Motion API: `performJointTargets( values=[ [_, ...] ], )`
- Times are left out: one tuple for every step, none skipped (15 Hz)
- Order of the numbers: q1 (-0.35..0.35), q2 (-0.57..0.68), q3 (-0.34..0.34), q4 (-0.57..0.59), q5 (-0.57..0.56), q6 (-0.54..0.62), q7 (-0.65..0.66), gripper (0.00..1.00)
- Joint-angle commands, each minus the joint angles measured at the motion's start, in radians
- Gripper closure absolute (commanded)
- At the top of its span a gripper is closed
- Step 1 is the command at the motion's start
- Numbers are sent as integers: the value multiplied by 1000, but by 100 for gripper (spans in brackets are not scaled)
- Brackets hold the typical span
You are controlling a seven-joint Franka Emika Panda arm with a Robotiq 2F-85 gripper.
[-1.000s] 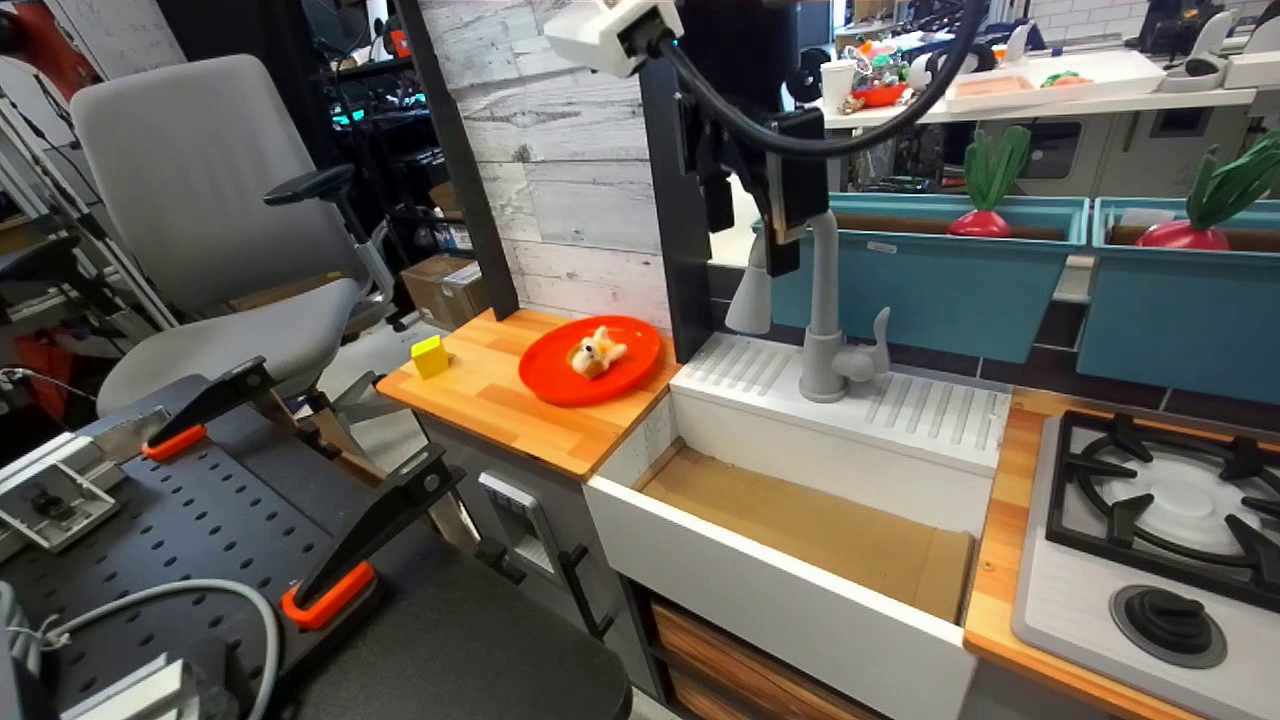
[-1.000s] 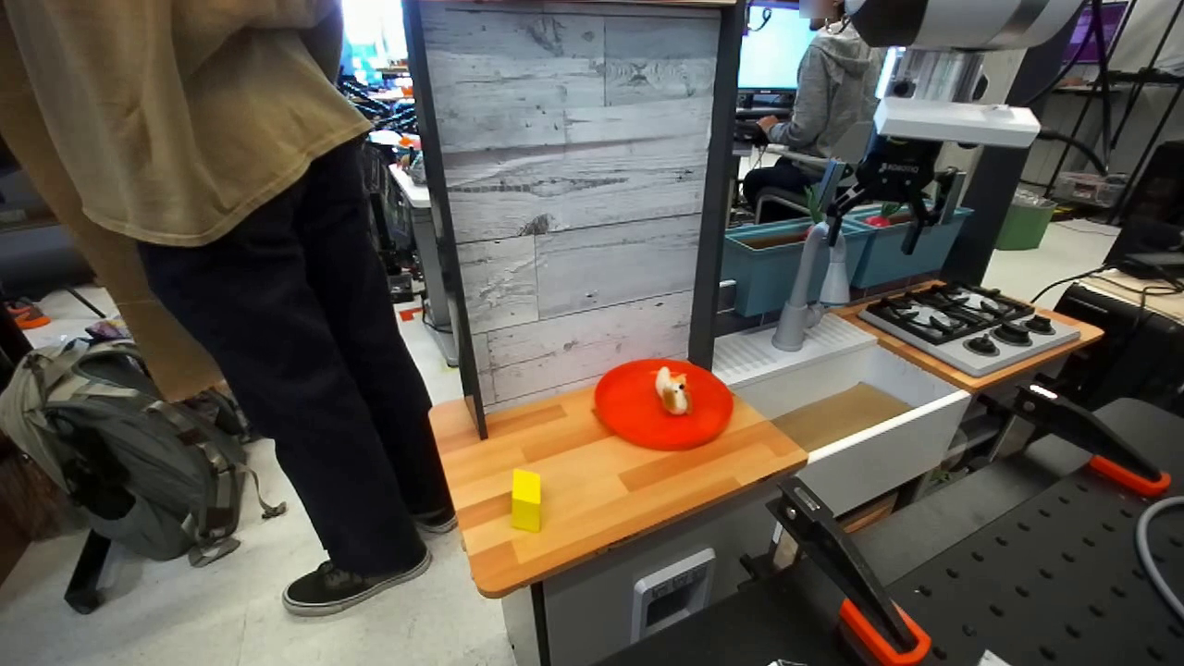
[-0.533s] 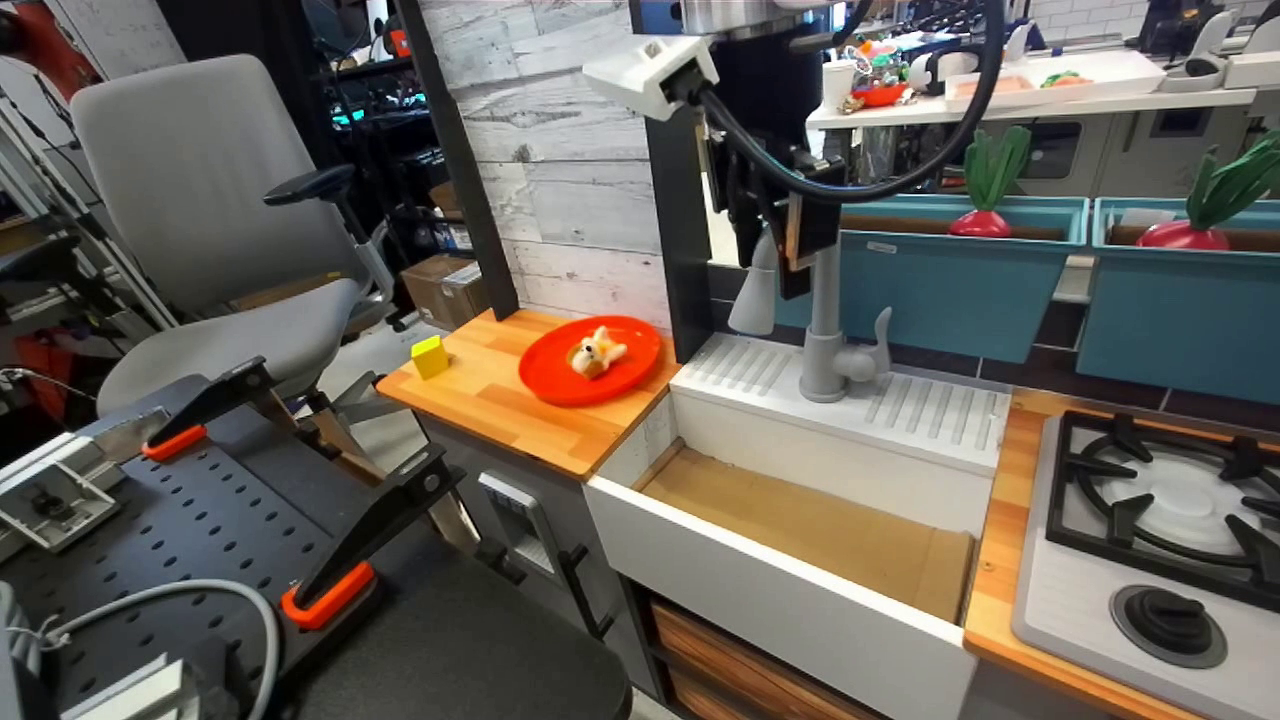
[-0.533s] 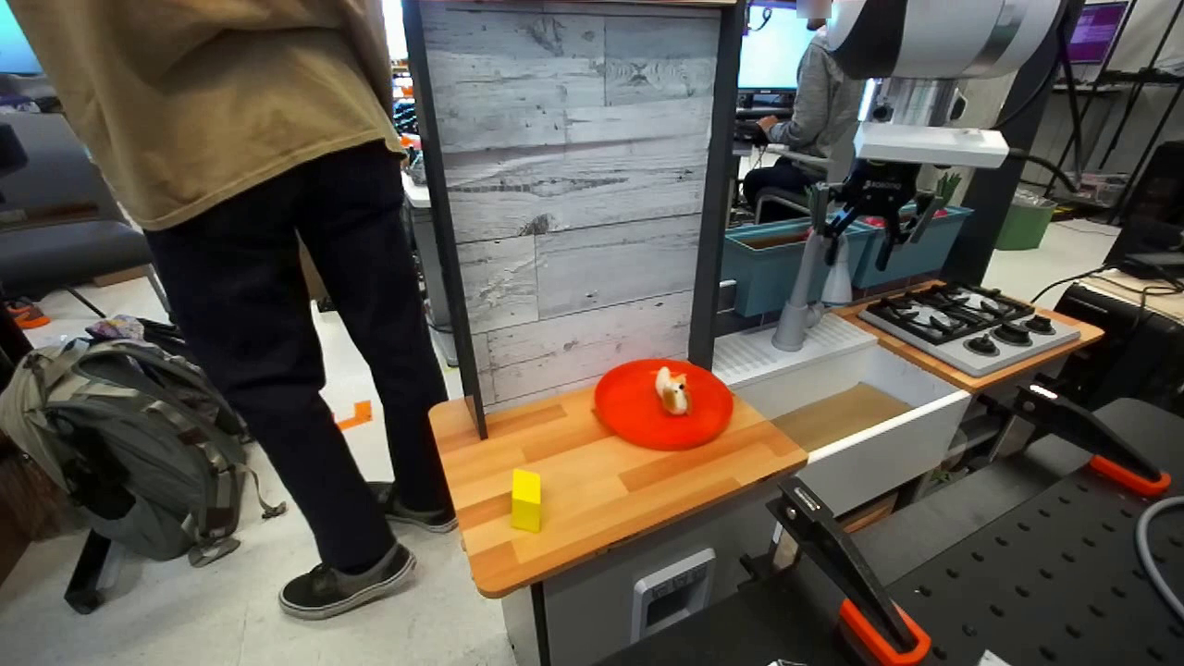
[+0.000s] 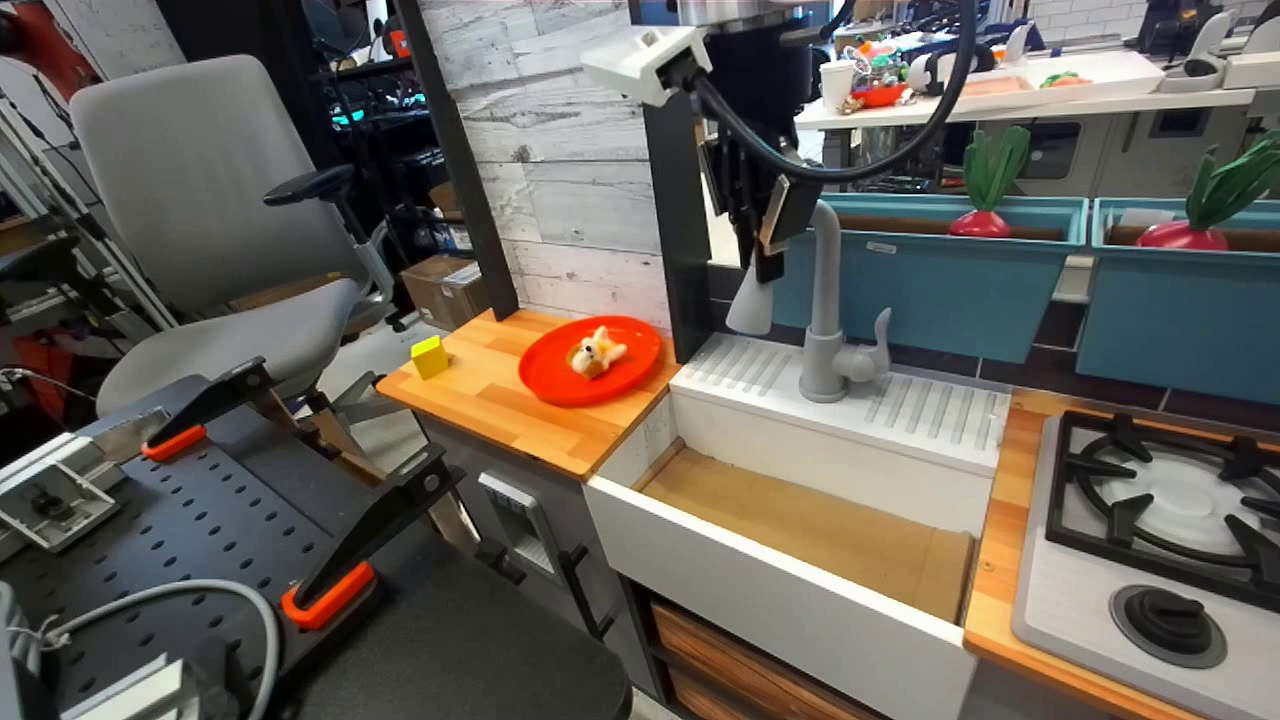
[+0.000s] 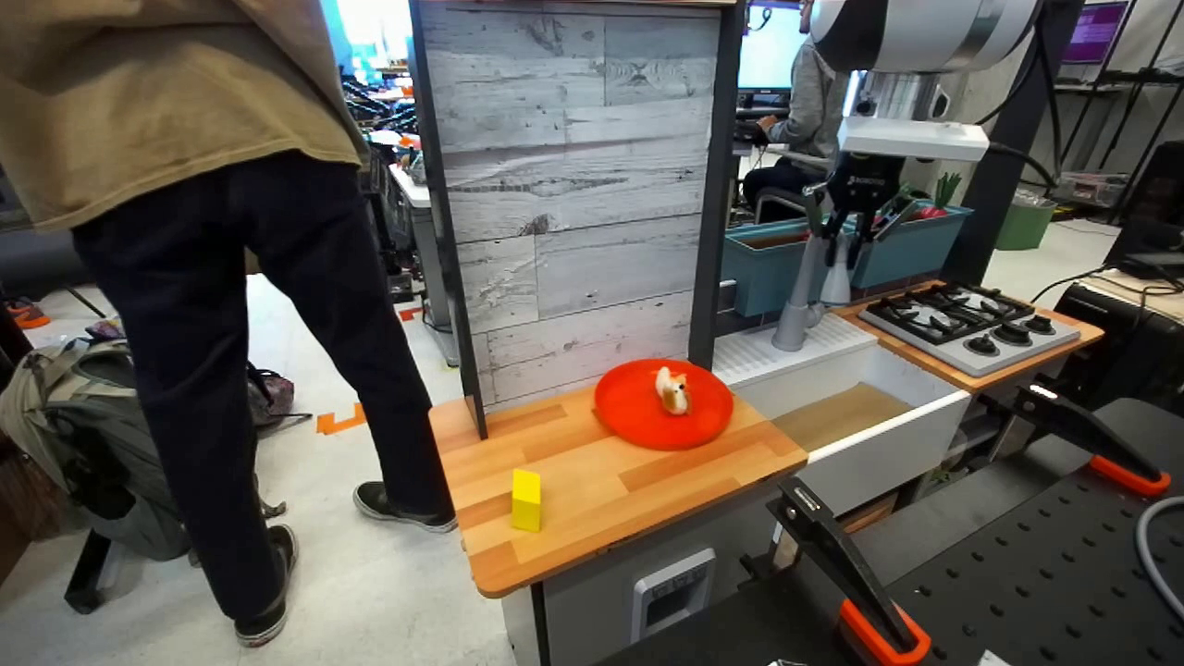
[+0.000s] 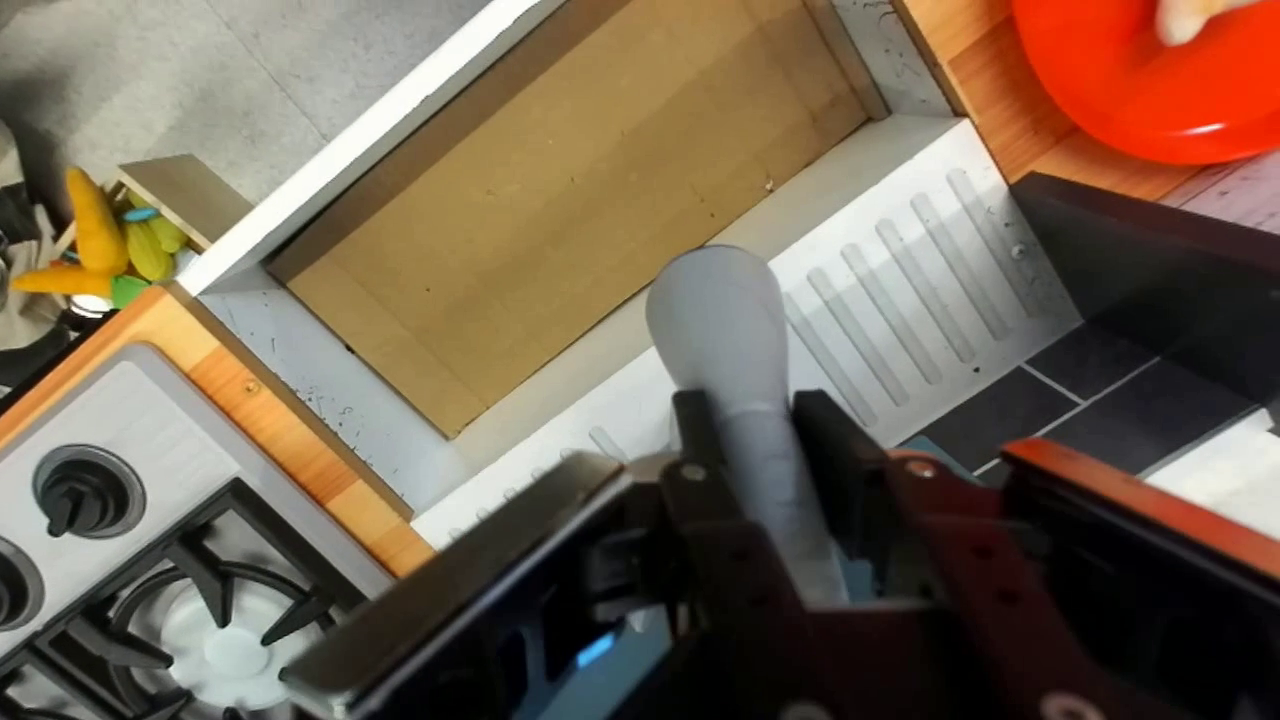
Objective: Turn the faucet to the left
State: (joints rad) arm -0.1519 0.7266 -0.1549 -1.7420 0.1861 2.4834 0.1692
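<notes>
Here, left side: yellow block point(image 5: 430, 357) and red plate point(image 5: 548, 368) share wooden counter point(image 5: 480, 390), toy animal point(image 5: 597, 354) on plate. Over right, stove point(image 5: 1080, 580) just beside white sink point(image 5: 800, 620); far side, teal planters point(image 5: 920, 280), red-bulbed plants point(image 5: 984, 218) poking out.

The white-and-black, rounded Panda arm point(image 6: 916, 35) enters from the top in an exterior view, its silver metal wrist point(image 6: 902, 96) upright. Below hangs the black two-fingered Robotiq tool point(image 7: 755, 408), pointing downward; its slender dark fingers point(image 7: 692, 430) stand near each other, a narrow gap between the tips.

The faucet point(image 5: 825, 290) stands between plate point(image 5: 545, 368) and stove point(image 5: 1075, 575), behind the basin point(image 5: 780, 605).
</notes>
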Motion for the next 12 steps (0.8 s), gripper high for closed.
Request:
performJointTargets(
  values=[
    [-42, 31, 44, 75, 55, -78, 35, 94],
    [-45, 37, 52, 90, 72, -98, 50, 94],
    [-47, 44, 59, 106, 85, -114, 60, 94],
    [-50, 52, 66, 123, 101, -130, 69, 94],
    [-52, 61, 75, 140, 116, -143, 78, 94],
    [-53, 69, 84, 158, 134, -156, 89, 94],
    [-53, 78, 91, 174, 152, -160, 102, 94],
    [-50, 87, 97, 189, 169, -161, 119, 94],
    [-47, 95, 102, 201, 184, -156, 135, 94],
    [-45, 103, 108, 213, 197, -146, 150, 94],
    [-45, 106, 114, 218, 213, -129, 161, 94],
    [-47, 112, 125, 226, 236, -108, 165, 94]
  ],
)
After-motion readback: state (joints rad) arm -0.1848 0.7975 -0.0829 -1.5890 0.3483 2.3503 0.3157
